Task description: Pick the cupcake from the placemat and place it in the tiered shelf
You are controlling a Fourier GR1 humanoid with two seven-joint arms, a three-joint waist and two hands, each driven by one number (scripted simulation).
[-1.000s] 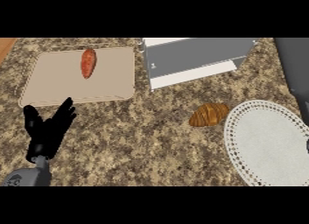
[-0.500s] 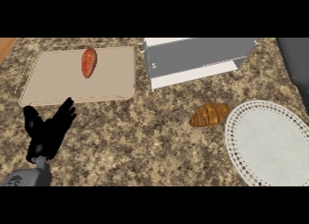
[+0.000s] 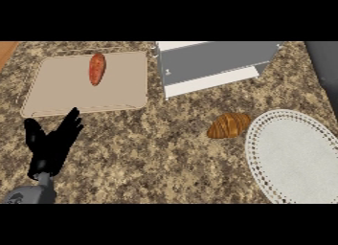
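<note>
Left hand resting open at the lower left, pastry lying off the placemat's edge.

The left hand is showing at about eight o'clock with its fingers straight and holding nothing; the right hand is not showing. The brown, croissant-like pastry is sitting on the granite surface, just beside the lace placemat's ten o'clock rim, long axis running roughly eight to two o'clock. It is lying well apart from the fingers, toward three o'clock. The grey tiered shelf is standing at twelve o'clock.
</note>
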